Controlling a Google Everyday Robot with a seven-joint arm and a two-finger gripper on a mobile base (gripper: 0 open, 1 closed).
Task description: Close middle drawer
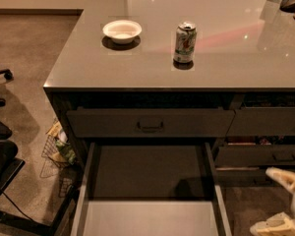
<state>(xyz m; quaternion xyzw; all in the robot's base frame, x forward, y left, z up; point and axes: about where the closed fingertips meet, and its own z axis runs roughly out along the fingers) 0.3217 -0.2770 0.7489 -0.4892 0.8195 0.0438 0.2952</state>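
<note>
**Q:** Where is the gripper point(263, 200), and in what state?
**A:** It is in the lower right corner of the frame, well below the counter point(226, 70). Its two pale fingers point(284, 178) are spread, with nothing between them.

**Q:** Which way does the middle drawer point(147, 218) lie from it?
**A:** To the left, near. The drawer stands wide open at bottom centre. Its right wall point(217, 191) is the part nearest the gripper.

**Q:** And the drawer's long axis?
**A:** It runs from under the top drawer point(150, 123) down to the bottom edge of the frame. The front lies out of view beyond that edge. Closing probably needs a push on that front toward the top of the frame, so the gripper would first have to go left and lower, round the right wall.
</note>
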